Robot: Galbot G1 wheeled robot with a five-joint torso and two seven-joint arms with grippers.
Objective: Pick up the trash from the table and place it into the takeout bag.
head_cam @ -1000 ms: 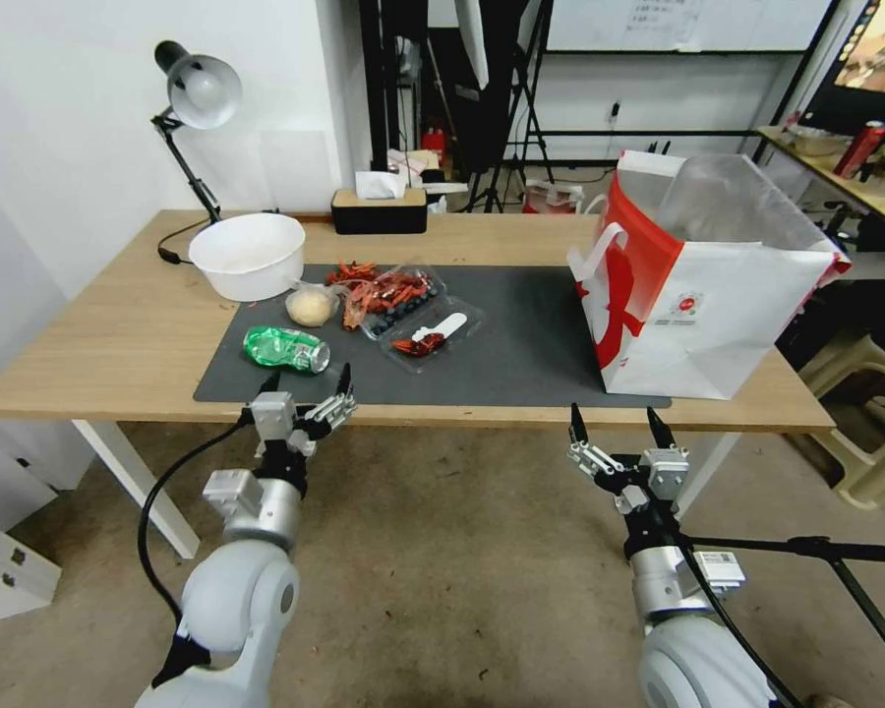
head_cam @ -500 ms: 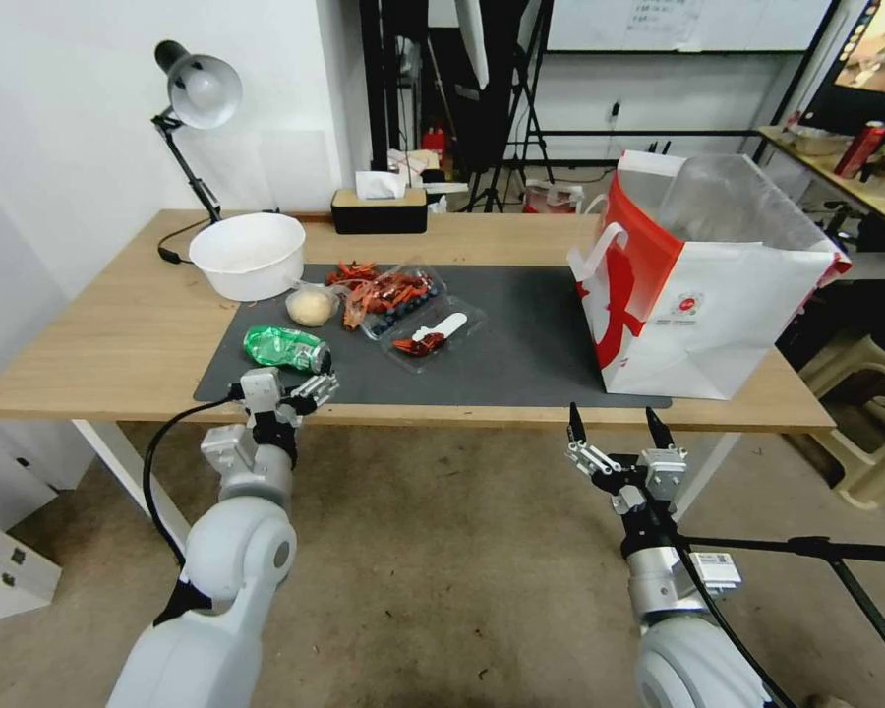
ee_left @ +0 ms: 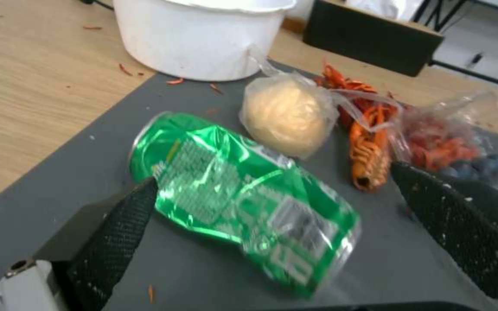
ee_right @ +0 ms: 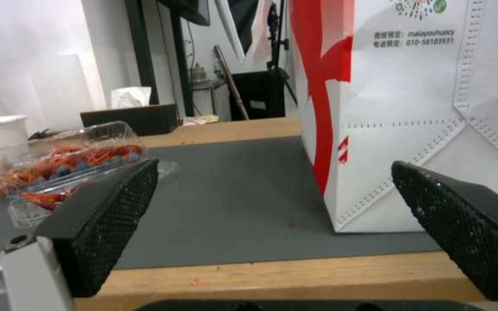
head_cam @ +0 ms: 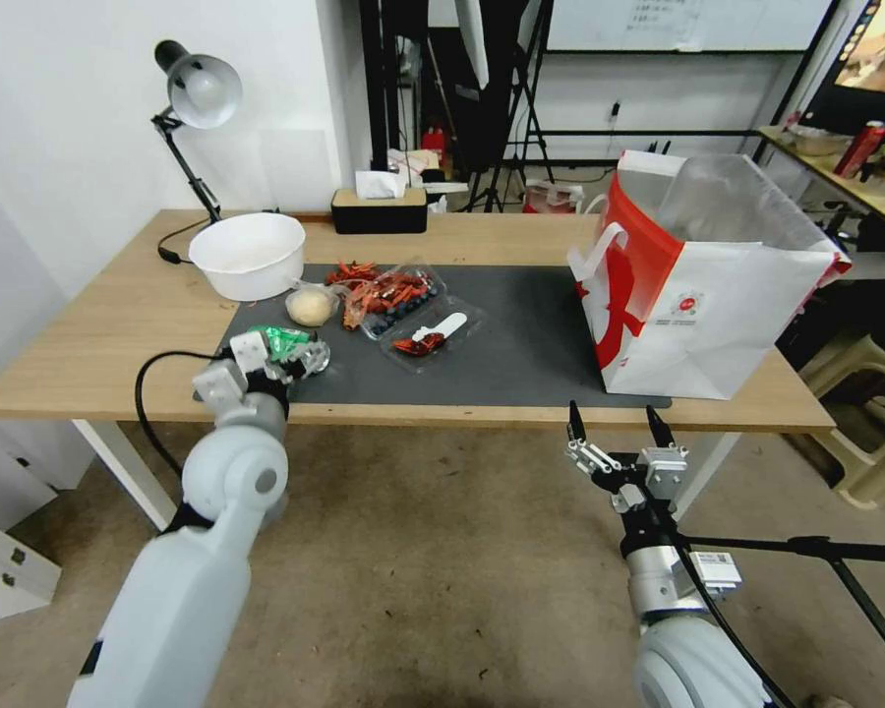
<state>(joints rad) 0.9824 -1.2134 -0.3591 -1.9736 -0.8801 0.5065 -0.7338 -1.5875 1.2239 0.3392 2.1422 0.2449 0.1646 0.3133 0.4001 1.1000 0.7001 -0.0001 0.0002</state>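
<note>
Crushed green can (ee_left: 237, 194) lies on the desk's grey mat (head_cam: 521, 344), near-left, between the left gripper's (ee_left: 278, 194) spread fingers. Right gripper (head_cam: 616, 425) hangs spread in front of the desk's near edge.

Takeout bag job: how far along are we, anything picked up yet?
Nothing looks done. The takeout bag stands open on the table; whether anything is inside can't be seen. In hand: the left gripper is open around the crushed green can, which lies on the grey mat, not lifted. Left: the can, white bowl, bagged beige food and clear trays of red scraps. The right gripper waits open in front of the table edge.
</note>
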